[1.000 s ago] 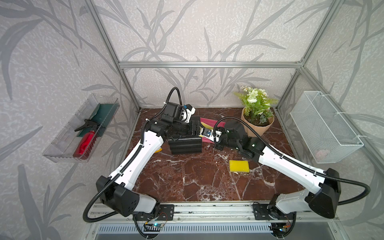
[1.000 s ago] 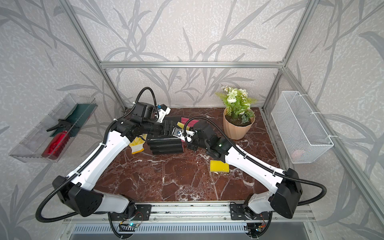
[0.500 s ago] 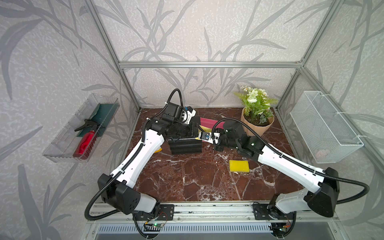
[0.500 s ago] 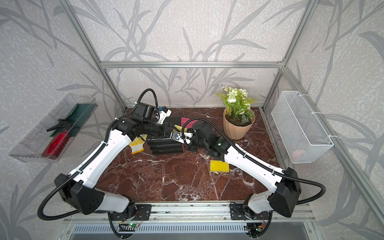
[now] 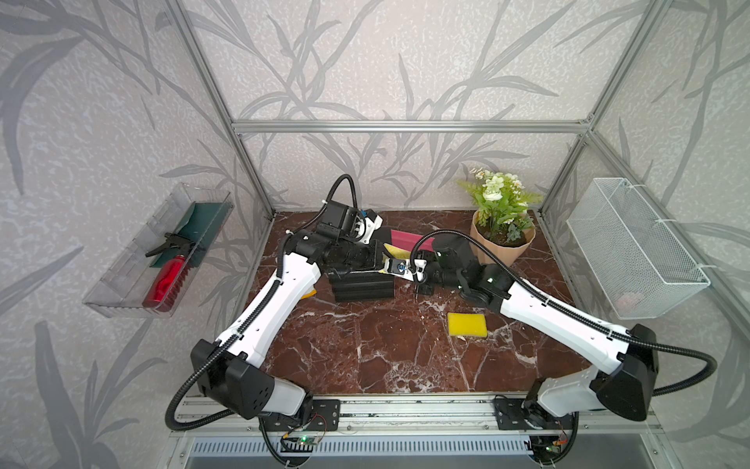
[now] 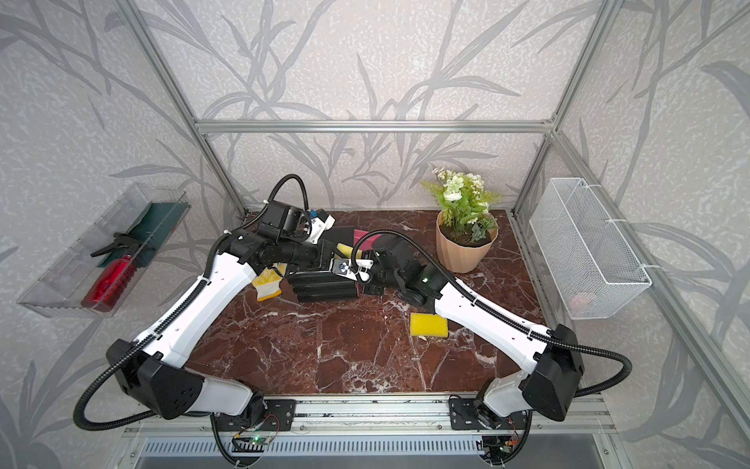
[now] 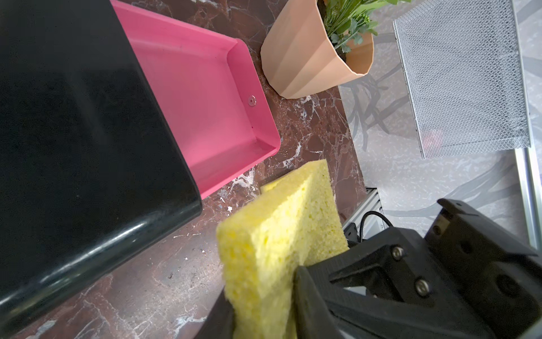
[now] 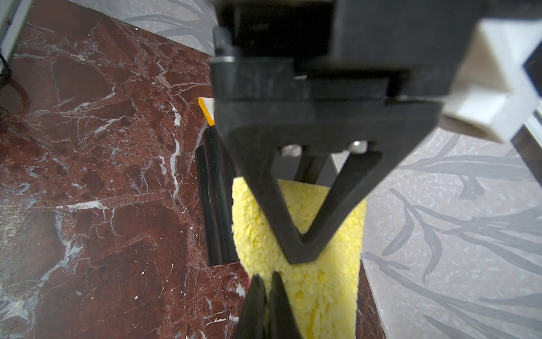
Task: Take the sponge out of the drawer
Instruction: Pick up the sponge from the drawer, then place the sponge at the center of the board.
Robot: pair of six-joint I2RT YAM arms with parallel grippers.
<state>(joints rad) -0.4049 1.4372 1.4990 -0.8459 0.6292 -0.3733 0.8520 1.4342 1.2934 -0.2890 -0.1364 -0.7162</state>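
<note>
Sponge (image 7: 278,234), yellow, is clamped between the partly closed jaws of the left pincer (image 7: 264,308), held over the marble surface (image 7: 164,273). Just beyond that pincer, the pink drawer (image 7: 205,88) stands pulled out of its black cabinet (image 7: 73,117). The right pincer (image 8: 265,293) is closed tight, its tips right at the same sponge's edge. A second yellow sponge (image 5: 466,325) lies flat nearer the robot's base than the right pincer, beside its arm.

Porous foam sponge (image 7: 272,240), glossy plastic drawer (image 7: 199,88) (smooth, pink), polished marble tabletop (image 5: 365,345).
</note>
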